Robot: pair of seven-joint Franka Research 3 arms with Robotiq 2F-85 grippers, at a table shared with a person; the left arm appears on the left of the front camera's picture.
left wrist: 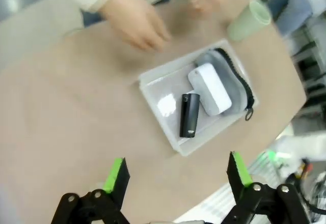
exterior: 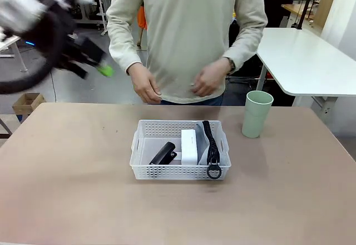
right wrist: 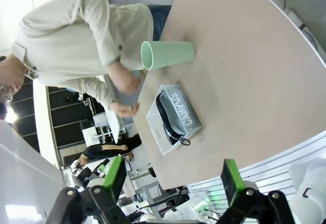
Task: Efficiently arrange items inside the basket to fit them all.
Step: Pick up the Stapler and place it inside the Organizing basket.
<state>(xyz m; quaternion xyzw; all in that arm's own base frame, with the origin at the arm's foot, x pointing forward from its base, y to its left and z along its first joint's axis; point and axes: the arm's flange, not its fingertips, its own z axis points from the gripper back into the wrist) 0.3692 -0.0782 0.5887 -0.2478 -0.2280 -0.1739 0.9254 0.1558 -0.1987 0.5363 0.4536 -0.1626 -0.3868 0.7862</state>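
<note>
Pale green cup (exterior: 257,114): stands upright on the table (exterior: 67,172), mouth up. It is outside the basket (exterior: 139,145), near its right far corner and not touching it.
Cup handling: probably light, stiff and smooth-walled, and it looks empty. A sideways nudge could tip it or set it rolling.
Hold: across the body a little below the rim, or one finger inside the mouth and one outside. A gentle squeeze should do.
Basket contents: the black stapler (exterior: 162,154) lies left of centre. The small white box (exterior: 189,146) is just beside it. The grey pouch (exterior: 210,145) stands on edge along the right wall, its ring pull (exterior: 214,171) hanging over the near rim.
Open room in basket: there is bare floor in the left part, beside the stapler. The walls are low, so the cup likely has to lie on its side there.
Edges: the cup is well in from the table's right edge. There is bare table all round the basket.
Person: both hands (exterior: 146,83) are held at the far edge, behind the basket and touching nothing.
Left gripper (left wrist: 178,169): jaws spread wide and empty, high above the basket; blurred at upper left in the front view.
Right gripper (right wrist: 172,175): jaws spread wide and empty, well away from the cup.
Risk: the cup could catch the basket rim or knock the pouch on its way in.
</note>
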